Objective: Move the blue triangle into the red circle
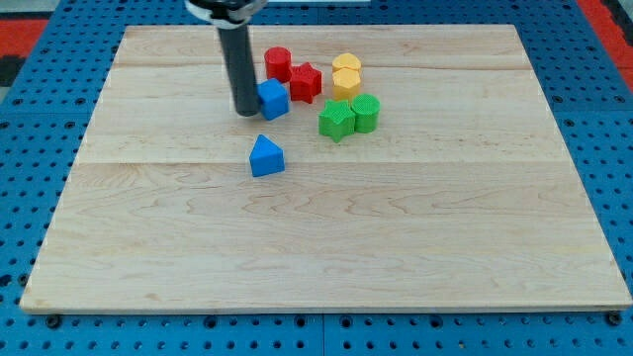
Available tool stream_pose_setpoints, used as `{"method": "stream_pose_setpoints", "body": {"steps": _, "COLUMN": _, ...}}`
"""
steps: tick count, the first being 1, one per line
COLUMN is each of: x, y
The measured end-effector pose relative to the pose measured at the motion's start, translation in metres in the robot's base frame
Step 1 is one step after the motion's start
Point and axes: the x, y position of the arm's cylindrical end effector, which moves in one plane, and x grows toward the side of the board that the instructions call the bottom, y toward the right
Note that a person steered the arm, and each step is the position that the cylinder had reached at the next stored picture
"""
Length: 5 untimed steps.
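The blue triangle [265, 156] lies on the wooden board [326, 237], left of centre. The red circle [278, 63] stands near the view's top, above it. My tip [245, 111] rests on the board just left of a blue cube [273, 99], touching or nearly touching it. The tip is above the blue triangle and a little to its left, with a gap between them. The blue cube sits between the triangle and the red circle.
A red star-shaped block [306, 82] sits right of the red circle. Two yellow blocks [346, 75] stand further right. A green star-shaped block [336, 120] and a green round block [365, 113] lie below them. The board lies on a blue pegboard [40, 148].
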Motion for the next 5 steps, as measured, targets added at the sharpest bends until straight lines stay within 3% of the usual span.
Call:
{"method": "stream_pose_setpoints", "body": {"steps": 1, "x": 0.040, "y": -0.019}}
{"method": "stream_pose_setpoints", "body": {"steps": 3, "x": 0.074, "y": 0.096}}
{"method": "stream_pose_setpoints", "body": {"steps": 4, "x": 0.115, "y": 0.072}}
{"method": "stream_pose_setpoints", "body": {"steps": 5, "x": 0.078, "y": -0.014}}
